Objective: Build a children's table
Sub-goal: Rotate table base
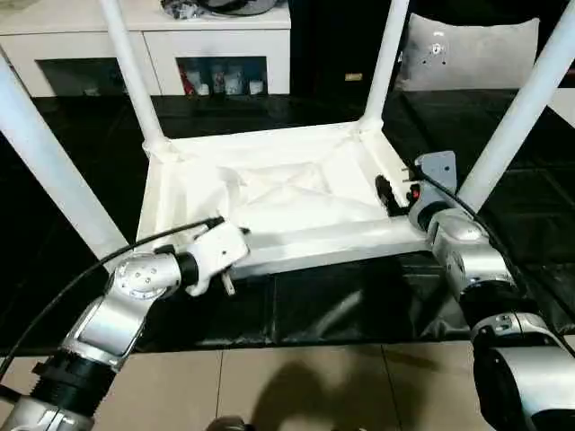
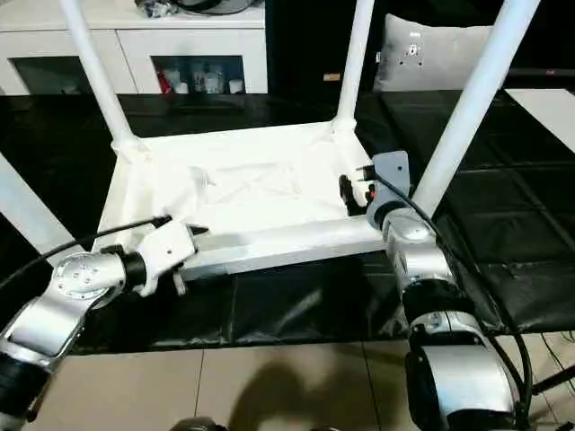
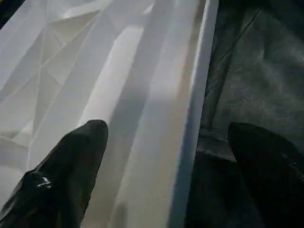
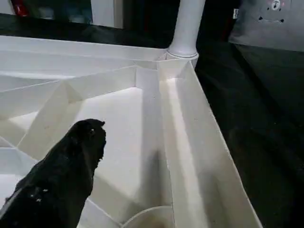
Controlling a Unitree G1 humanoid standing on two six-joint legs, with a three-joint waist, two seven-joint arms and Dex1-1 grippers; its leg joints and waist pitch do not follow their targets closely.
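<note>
**A:** The table [image 1: 287, 202] lies upside down on the black mat [image 1: 359, 310], all four legs [image 1: 130, 72] seated in the corner sockets and pointing up. So the step in hand, as I judge it, is taking hold of the frame to turn it over. How are your tools placed?

**B:** The left tool [image 3: 166, 142] is wide open and straddles the near rim [image 3: 199, 95]: one finger [image 3: 71, 166] inside over the ribs, the other outside over the mat. It holds nothing.

**A:** And the right tool [image 1: 391, 193]?

**B:** It sits at the right rim, close to the near right leg [image 1: 517, 117]. One finger [image 4: 66, 175] is inside the frame; the tool is mostly open, though the other finger is hidden.

**A:** Then close the left tool squarely on the rim wall, not on a thin rib. Grip both sides before you lift, and raise evenly, because those long legs will likely swing the weight as it tips.
</note>
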